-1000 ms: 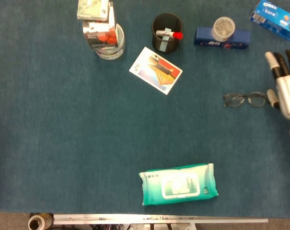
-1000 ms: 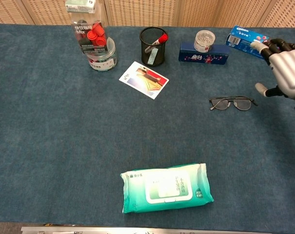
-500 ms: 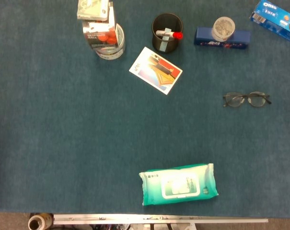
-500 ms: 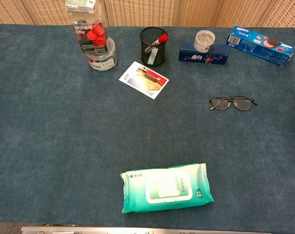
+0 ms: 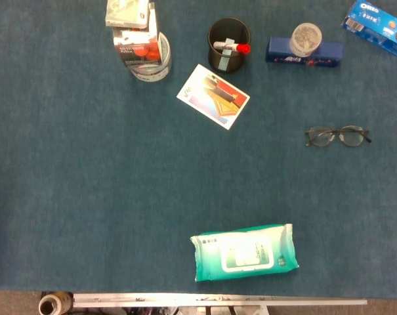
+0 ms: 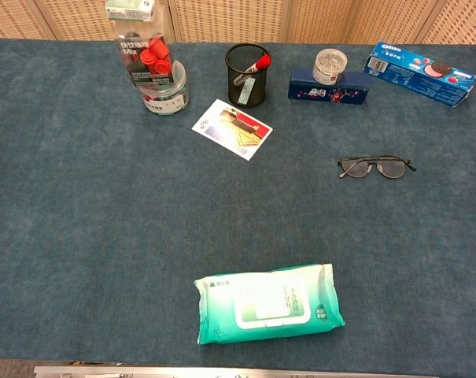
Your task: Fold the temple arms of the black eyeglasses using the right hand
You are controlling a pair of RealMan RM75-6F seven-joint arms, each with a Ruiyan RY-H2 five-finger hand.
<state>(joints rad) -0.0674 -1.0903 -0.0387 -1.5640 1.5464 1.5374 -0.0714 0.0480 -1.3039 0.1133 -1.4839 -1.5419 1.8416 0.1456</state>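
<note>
Left to right: jar stack, pen cup, photo card, wipes pack, then the black eyeglasses lying flat on the blue table, right of centre, seemingly folded. Neither hand is in view, their state unknowable; judged complete, or else needing a fresh right-hand approach

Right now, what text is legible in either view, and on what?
"OREO": blue cookie box, far right corner.
"Mix": label of the clear jar holding red pieces; the line above it is too blurred.
Wet wipes pack: print too small to read.
Dark blue box: white print, blurred.
Card: small mark, unreadable.
</note>
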